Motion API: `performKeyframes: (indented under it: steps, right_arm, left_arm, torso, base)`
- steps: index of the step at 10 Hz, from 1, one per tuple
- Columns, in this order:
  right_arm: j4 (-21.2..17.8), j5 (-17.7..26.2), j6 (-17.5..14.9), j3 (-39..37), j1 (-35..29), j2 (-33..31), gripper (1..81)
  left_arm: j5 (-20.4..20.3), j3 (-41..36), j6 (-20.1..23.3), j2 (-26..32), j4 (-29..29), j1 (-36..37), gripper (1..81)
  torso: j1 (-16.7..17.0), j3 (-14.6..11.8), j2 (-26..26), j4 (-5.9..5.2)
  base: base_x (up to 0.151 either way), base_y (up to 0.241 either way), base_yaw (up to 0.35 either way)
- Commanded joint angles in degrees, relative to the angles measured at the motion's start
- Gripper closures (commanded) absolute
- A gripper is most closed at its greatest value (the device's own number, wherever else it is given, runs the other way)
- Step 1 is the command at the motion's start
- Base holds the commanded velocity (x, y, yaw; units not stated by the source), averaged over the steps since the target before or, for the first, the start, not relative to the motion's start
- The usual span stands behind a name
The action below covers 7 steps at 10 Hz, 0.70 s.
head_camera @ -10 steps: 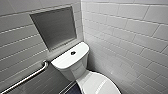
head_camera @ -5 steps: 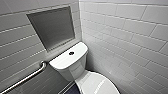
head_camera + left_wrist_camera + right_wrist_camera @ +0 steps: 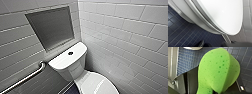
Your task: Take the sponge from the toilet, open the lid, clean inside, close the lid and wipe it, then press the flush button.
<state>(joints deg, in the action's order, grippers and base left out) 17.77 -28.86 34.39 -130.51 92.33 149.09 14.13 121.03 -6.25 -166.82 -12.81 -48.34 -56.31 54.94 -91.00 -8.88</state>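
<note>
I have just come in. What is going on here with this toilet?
A robot faces a white toilet in a tiled corner. Its right gripper holds the green sponge, bent, above the dark blue floor tiles. The lid is shut, and the left wrist camera sees it from close by. Nothing touches the flush button on the tank top.

The sponge [image 3: 218, 70] is bright green, speckled and bent double, clamped in the right gripper [image 3: 214, 92]. The toilet [image 3: 72, 71] is glossy white. Its lid [image 3: 224, 13] is down and closed. The flush button [image 3: 70, 53] is dark and round, centred on the toilet's flat top.
</note>
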Motion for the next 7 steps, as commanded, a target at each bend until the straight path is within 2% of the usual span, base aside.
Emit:
performKeyframes:
  steps: [1, 2, 4, 7]
  right_arm:
    - [1.3, 2.4, 0.1, 0.2, -0.1, -1.0, 81.1]
    - [1.0, 2.4, 0.1, 0.1, -0.2, -1.0, 81.1]
    - [0.6, 2.3, 0.1, -0.6, -0.3, -0.8, 81.1]
    - [0.7, 2.4, 0.1, -0.7, -0.8, -0.5, 81.1]
  left_arm:
    - [2.5, -0.8, -0.1, -1.0, -6.2, 6.2, 1.0]
    - [2.5, 1.4, -0.1, -2.3, -8.5, 6.5, 1.0]
    - [2.6, 6.3, -0.1, -5.6, -9.2, 6.9, 1.0]
    - [2.6, 7.1, -0.1, -7.5, -9.3, 7.9, 1.0]
  torso:
    - [0.0, 0.0, 0.0, 0.00]
    - [0.0, 0.0, 0.0, 0.00]
    - [0.0, 0.0, 0.0, 0.00]
    - [0.0, 0.0, 0.0, 0.00]
  base:
    - [0.000, 0.000, 0.000]
    - [0.000, 0.000, 0.000]
    - [0.000, 0.000, 0.000]
    - [0.000, 0.000, 0.000]
